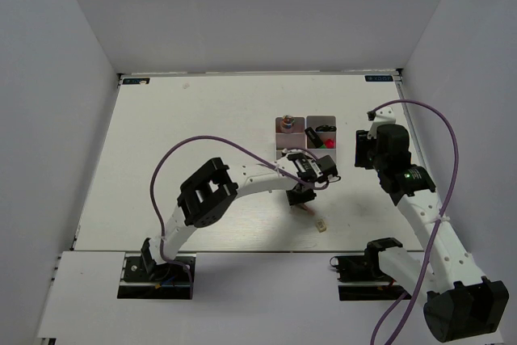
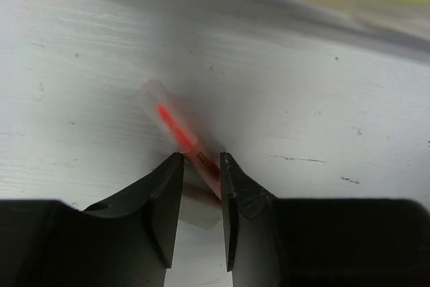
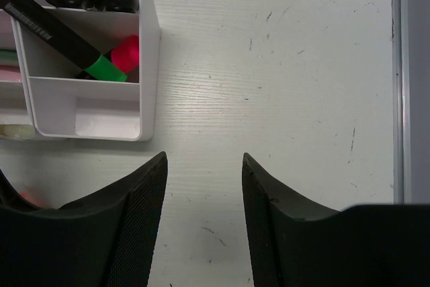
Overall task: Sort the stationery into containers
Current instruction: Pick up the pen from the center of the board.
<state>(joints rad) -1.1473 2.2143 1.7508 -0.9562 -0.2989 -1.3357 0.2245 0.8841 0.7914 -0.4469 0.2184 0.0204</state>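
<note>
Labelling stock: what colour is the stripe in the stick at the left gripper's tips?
Orange-red, in the translucent stick; left wrist view.

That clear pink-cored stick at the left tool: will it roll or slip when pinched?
The slim translucent pink-cored stick looks round, so it may roll on the smooth white table. It lies slantwise in the left tool, so it might pivot.

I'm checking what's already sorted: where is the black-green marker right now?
In the right wrist view, upper left: the black-green marker lies slanted in the white bin, green end beside a pink marker.
</note>
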